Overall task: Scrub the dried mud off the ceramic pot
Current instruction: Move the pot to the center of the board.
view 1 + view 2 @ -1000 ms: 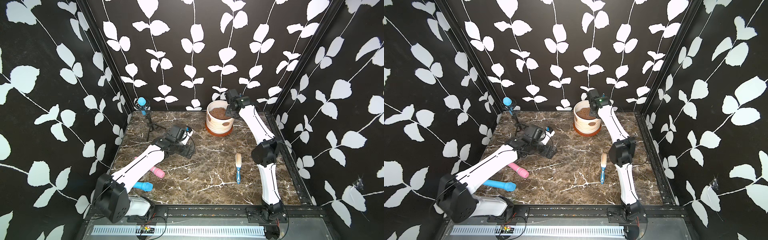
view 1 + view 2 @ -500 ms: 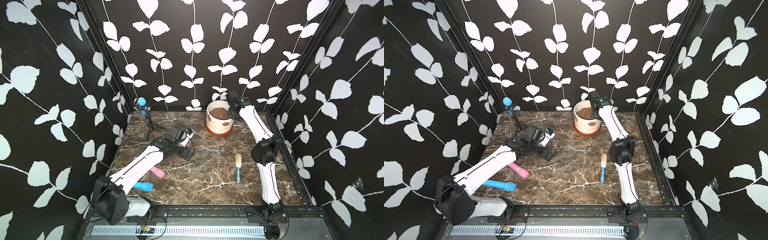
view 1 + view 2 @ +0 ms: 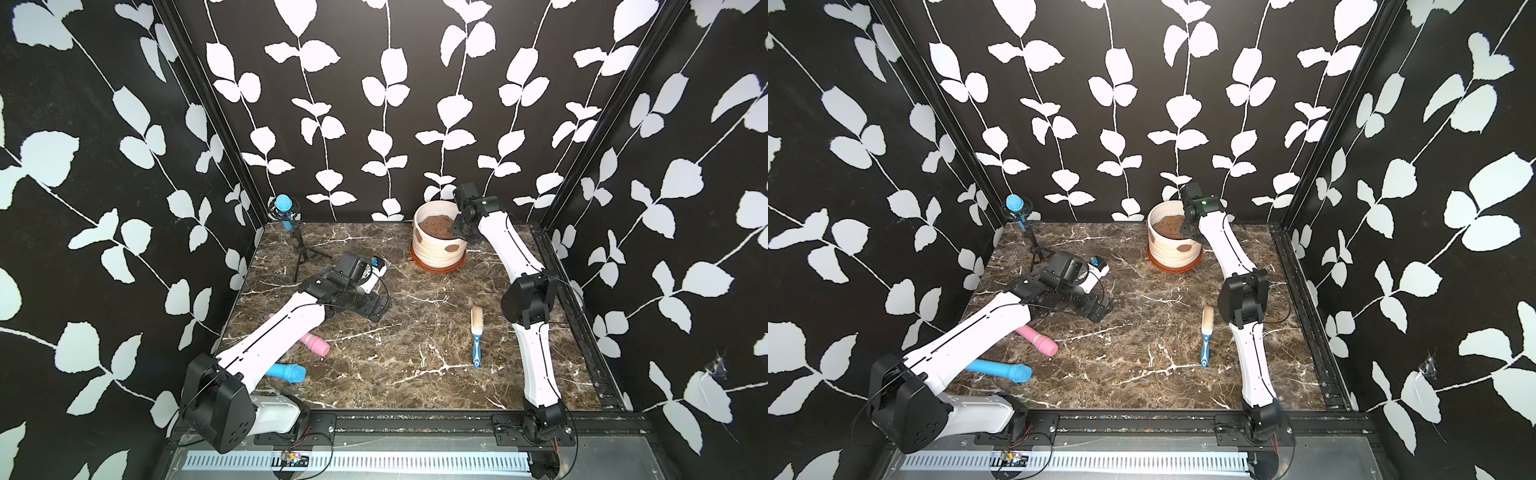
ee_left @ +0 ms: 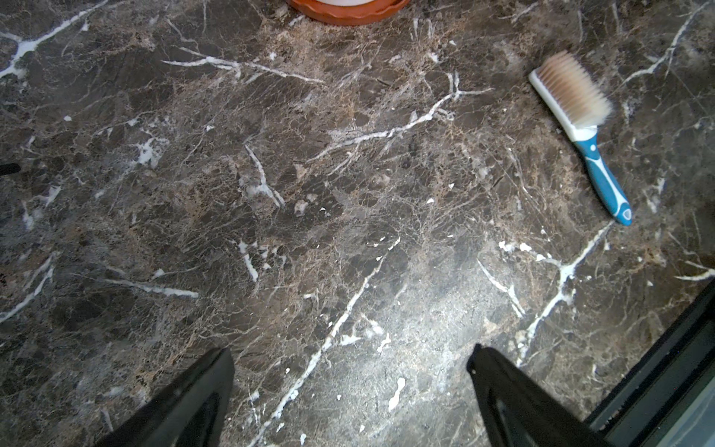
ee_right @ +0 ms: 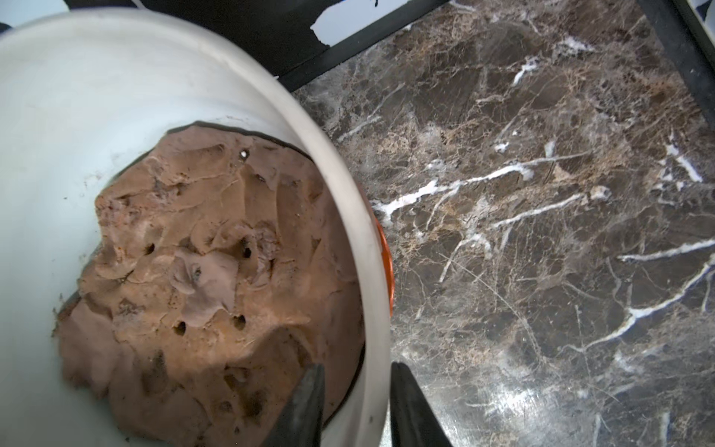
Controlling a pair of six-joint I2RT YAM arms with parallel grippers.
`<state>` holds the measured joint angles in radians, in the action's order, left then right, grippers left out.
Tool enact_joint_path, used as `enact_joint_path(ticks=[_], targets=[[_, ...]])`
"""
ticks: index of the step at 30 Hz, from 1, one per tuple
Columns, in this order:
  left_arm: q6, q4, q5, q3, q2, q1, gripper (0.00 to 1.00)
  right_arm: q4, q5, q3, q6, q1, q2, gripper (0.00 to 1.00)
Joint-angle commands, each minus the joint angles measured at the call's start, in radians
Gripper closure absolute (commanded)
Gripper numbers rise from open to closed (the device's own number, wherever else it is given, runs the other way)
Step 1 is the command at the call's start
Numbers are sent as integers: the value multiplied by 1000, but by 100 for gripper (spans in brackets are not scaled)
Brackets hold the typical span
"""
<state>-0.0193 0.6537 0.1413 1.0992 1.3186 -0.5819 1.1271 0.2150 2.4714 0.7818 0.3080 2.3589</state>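
Observation:
The cream ceramic pot [image 3: 436,249] [image 3: 1173,251] stands on an orange saucer [image 3: 436,267] at the back of the table. Two patches of dried mud [image 3: 449,248] [image 3: 1183,248] show on its front wall. My right gripper [image 3: 459,226] [image 3: 1185,227] [image 5: 355,371] straddles the pot's rim [image 5: 340,193], one finger inside over the lumpy brown soil [image 5: 212,271] and one outside, closed in on the rim. The left gripper [image 3: 376,309] [image 3: 1100,309] [image 4: 350,352] hangs open and empty well above the marble, left of centre. A blue-handled brush [image 3: 476,328] [image 3: 1206,328] [image 4: 580,116] lies on the table at the right.
A blue microphone on a small black tripod [image 3: 291,232] stands at the back left. A pink cylinder [image 3: 316,343] and a blue one [image 3: 286,372] lie under the left arm. Black frame rails border the marble table [image 3: 415,374].
My right gripper's jaws have narrowed around the pot's rim. The left arm and the brush have not moved.

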Motion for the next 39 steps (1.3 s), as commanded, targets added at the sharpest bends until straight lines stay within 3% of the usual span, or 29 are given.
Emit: enact_joint_path(ticks=[1, 7, 11, 16, 23, 30, 39], targets=[[-5, 18, -6, -1, -22, -3, 1, 152, 10, -20, -38, -20, 16, 71], [-4, 26, 0, 4, -14, -3, 2, 183, -53, -33, -207, -20, -27, 78], [-4, 22, -3, 1, -26, -2, 1, 149, -60, -118, -321, -20, -84, 91], [-3, 19, -1, -3, -42, -2, 1, 80, -171, -206, -424, -6, -145, 91], [-4, 15, -5, -9, -75, -3, 2, 112, -201, -153, -571, 99, -126, 90], [-7, -89, 33, -71, -203, -3, 2, 82, -291, -102, -663, 217, -92, 91], [-37, -156, -60, -137, -359, -3, 2, 96, -338, -48, -777, 355, -54, 91]])
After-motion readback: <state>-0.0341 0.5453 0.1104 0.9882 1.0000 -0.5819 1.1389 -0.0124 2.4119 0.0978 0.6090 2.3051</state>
